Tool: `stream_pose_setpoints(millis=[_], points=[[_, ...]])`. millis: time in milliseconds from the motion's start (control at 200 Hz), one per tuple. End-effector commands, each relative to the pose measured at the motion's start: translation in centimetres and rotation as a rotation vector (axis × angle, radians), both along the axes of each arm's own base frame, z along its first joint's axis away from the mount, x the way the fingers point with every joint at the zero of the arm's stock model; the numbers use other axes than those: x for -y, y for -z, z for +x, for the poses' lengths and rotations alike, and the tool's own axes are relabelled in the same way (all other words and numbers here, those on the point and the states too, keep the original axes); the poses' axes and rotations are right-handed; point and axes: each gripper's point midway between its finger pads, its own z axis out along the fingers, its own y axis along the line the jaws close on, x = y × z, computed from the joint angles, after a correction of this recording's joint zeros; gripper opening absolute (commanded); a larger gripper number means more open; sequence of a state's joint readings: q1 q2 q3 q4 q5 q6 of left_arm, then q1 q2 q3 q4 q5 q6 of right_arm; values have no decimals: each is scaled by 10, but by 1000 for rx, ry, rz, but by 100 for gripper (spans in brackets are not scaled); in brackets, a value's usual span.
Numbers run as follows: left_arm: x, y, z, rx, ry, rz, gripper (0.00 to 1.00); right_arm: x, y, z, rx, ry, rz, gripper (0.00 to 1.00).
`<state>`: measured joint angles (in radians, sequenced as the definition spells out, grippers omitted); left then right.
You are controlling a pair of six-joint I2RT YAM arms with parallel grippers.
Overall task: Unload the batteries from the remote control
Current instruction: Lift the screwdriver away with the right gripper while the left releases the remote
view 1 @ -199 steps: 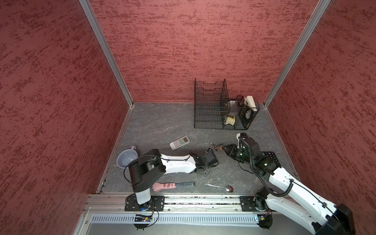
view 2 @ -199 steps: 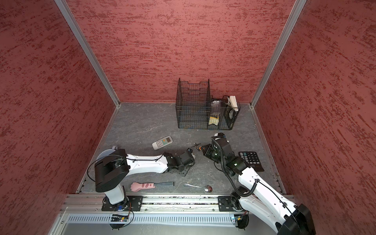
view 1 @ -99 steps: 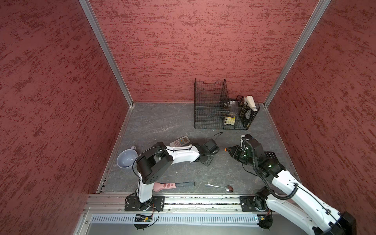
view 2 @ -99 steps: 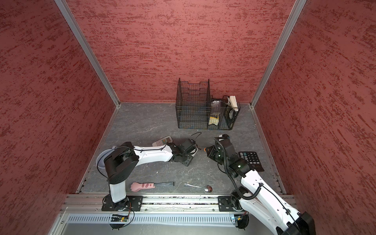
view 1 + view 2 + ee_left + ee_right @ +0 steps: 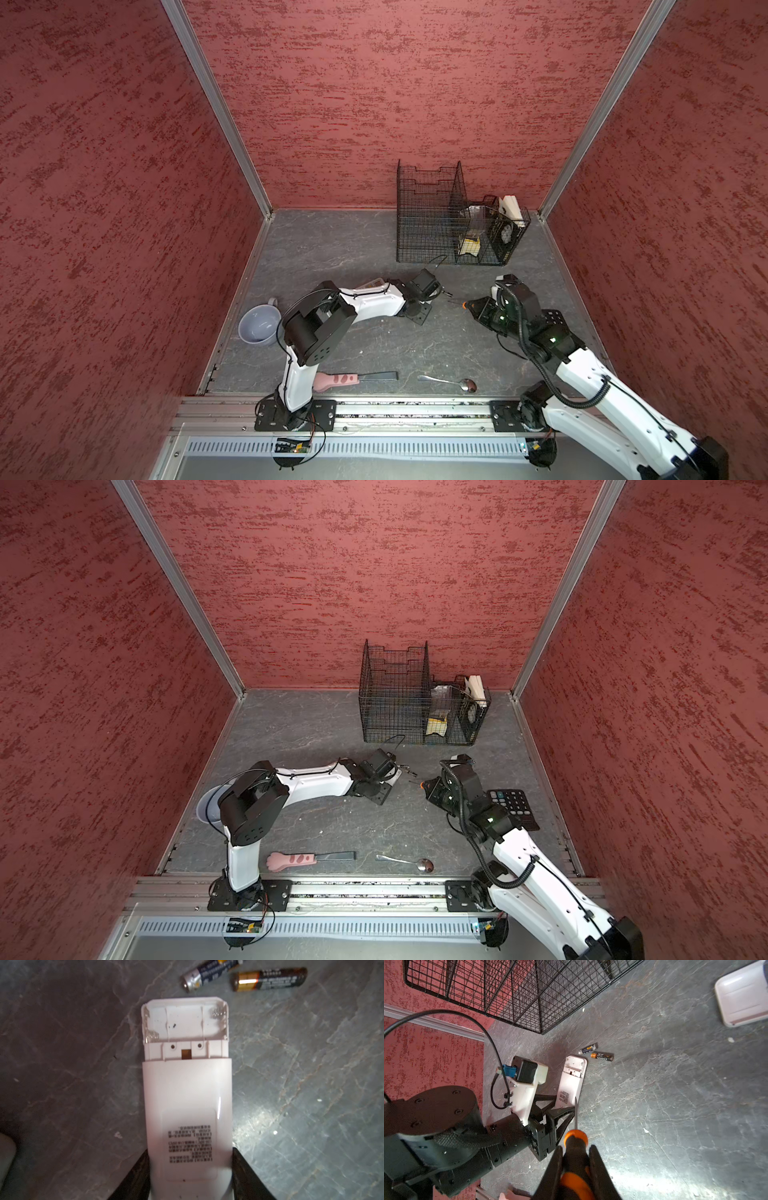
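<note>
In the left wrist view the white remote control (image 5: 187,1095) lies back side up on the grey floor, its battery bay uncovered and empty. My left gripper (image 5: 190,1159) is shut on its labelled end. Two batteries (image 5: 209,972) (image 5: 270,978) lie loose on the floor just past the open end. The right wrist view shows the remote control (image 5: 572,1080) and both batteries (image 5: 588,1048) (image 5: 602,1056). My right gripper (image 5: 576,1153) is shut on an orange-and-black screwdriver (image 5: 575,1138), whose blade points at the remote. In a top view the grippers (image 5: 434,291) (image 5: 478,305) face each other mid-floor.
A white cover (image 5: 741,999) lies apart from the remote. A black wire basket (image 5: 428,216) stands at the back. A grey mug (image 5: 259,324) is at the left, a calculator (image 5: 515,808) beside the right arm. A pink-handled tool (image 5: 340,379) and spoon (image 5: 451,381) lie near the front rail.
My left gripper has carried the remote away from the front toward the back, the arm's elbow sinking. My right gripper with the screwdriver has drawn back slightly to the right.
</note>
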<state>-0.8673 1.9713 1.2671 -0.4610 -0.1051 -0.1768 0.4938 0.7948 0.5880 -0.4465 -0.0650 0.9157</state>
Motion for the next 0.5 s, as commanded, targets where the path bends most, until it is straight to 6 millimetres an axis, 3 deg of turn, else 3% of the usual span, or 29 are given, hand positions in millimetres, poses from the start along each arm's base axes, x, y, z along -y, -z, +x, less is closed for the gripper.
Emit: stream_pose_setpoints(millis=[0, 496], points=[[-22, 33, -9, -95, 11, 92, 54, 5, -9, 5, 34, 31, 4, 0], [-32, 35, 17, -89, -24, 98, 59, 1, 0, 12, 45, 33, 25, 0]])
